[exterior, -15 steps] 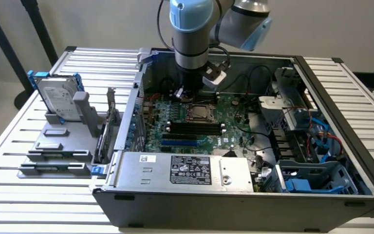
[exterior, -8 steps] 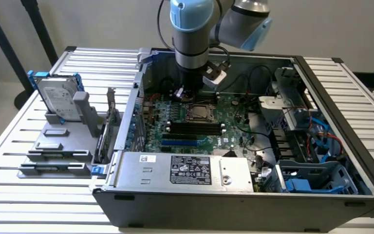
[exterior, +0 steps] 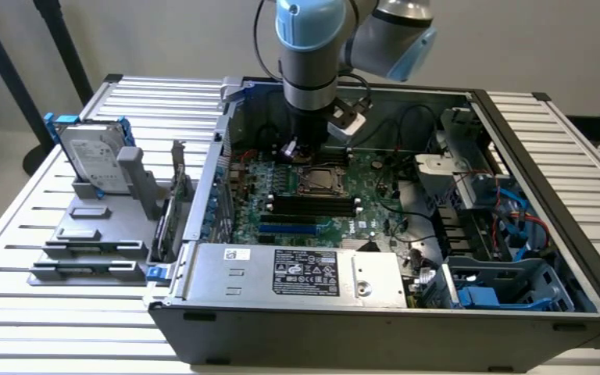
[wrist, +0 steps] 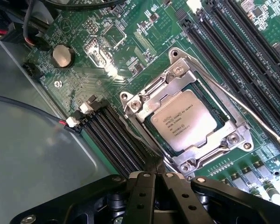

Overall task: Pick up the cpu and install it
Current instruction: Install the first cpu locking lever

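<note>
Jaws drawn together with nothing held between them, poised just beside one corner of the metal socket frame (wrist: 176,70); whether the board is touched cannot be told. The cpu (wrist: 184,123) is seen lying flat and square inside that frame on the green motherboard (wrist: 107,42), printed silver lid upward, with black memory slots (wrist: 114,140) alongside. The chip is judged light, rigid and smooth-topped, with a delicate contact face beneath. Hold is best taken across two opposite edges of the lid, kept level and without sideways drag, since little edge is left exposed by the frame. The arm (exterior: 311,47) is carried steeply down from above into the open computer case (exterior: 383,336), with the wrist nearly vertical over the socket. The case is laid on its side on the slatted table (exterior: 8,312), and a hard drive (exterior: 91,156) is stood in a rack at the exterior view's left.
</note>
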You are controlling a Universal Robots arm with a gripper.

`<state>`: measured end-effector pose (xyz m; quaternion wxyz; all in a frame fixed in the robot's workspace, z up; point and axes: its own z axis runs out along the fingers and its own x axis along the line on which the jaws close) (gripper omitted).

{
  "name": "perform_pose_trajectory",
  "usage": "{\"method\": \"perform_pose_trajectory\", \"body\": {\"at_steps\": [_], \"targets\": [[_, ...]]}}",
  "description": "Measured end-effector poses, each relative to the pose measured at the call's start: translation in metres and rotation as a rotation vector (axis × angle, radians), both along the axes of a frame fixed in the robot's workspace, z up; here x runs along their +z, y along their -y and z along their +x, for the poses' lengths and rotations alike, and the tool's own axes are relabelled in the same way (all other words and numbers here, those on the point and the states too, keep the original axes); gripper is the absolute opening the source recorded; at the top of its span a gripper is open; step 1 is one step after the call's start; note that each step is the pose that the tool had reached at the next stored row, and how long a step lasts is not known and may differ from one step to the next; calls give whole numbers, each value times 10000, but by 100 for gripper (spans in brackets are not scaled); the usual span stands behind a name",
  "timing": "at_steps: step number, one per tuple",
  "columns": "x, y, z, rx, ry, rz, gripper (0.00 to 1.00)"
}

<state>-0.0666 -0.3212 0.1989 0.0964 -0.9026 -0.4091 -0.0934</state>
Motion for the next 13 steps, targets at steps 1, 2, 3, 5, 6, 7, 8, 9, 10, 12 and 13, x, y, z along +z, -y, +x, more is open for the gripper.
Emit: {"method": "perform_pose_trajectory", "body": {"at_steps": [1, 2, 3, 5, 6, 7, 8, 9, 10, 12, 13], "targets": [[-1, 0, 4, 0, 0, -6, 11], [-1, 0, 8, 0, 0, -13, 11], [-2, 0, 12, 0, 0, -19, 11], [-3, 0, 18, 0, 0, -37, 11], [-3, 0, 21, 0, -1, -48, 11], [-3, -1, 24, -1, 0, -63, 11], [-4, 0, 26, -1, -1, -79, 11], [-4, 0, 29, 0, -1, -97, 11], [-4, 0, 32, -1, -1, -115, 11], [-5, 0, 38, 1, -1, -150, 11], [-5, 0, 41, 0, -1, -169, 11]]}}
